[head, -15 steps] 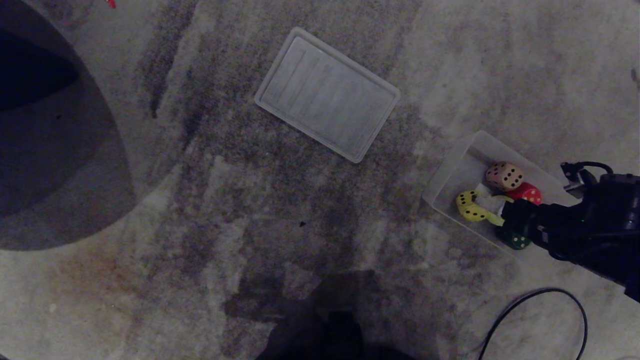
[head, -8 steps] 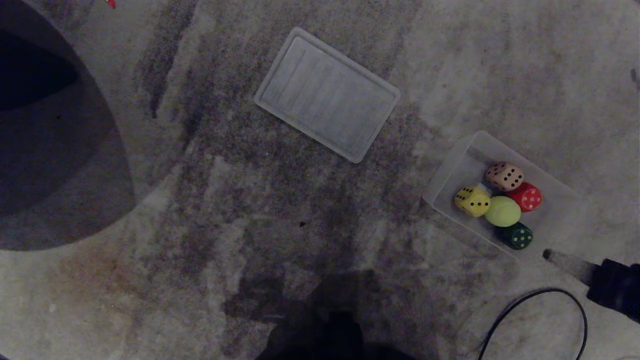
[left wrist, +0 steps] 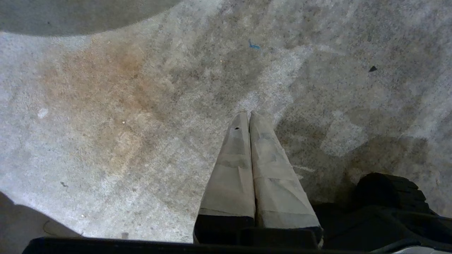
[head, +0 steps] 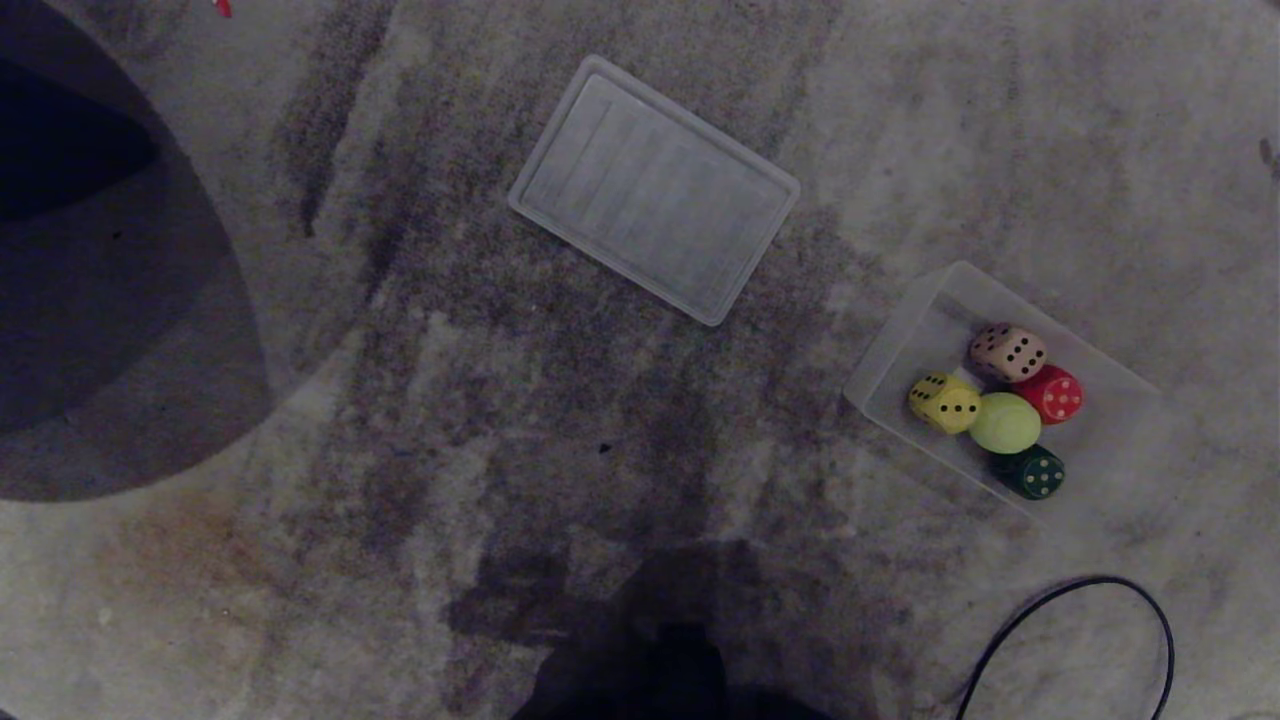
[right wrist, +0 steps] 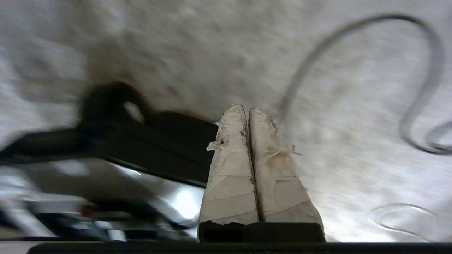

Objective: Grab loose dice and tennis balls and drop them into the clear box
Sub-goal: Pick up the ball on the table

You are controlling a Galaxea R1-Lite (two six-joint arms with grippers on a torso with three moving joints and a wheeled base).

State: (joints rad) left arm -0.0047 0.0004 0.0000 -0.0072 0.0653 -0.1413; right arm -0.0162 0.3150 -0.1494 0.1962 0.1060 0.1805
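Observation:
The clear box (head: 900, 345) sits on the carpet at the right of the head view. Inside it lie a tan die (head: 1007, 352), a red die (head: 1056, 394), a yellow die (head: 943, 403), a dark green die (head: 1032, 472) and one yellow-green tennis ball (head: 1004, 422). Neither arm shows in the head view. My right gripper (right wrist: 247, 110) is shut and empty over bare carpet beside the robot's dark base. My left gripper (left wrist: 247, 114) is shut and empty, parked over stained carpet.
A flat ribbed translucent lid (head: 655, 188) lies on the carpet ahead, left of the box. A black cable (head: 1060, 620) loops on the floor at the near right, also as a cable (right wrist: 420, 70) past the right fingers. A dark rounded shape (head: 90, 260) fills the far left.
The right gripper let go of the tennis ball over the box, drew back out of the head view toward the near right, and its fingers shut. The ball now rests among the dice.

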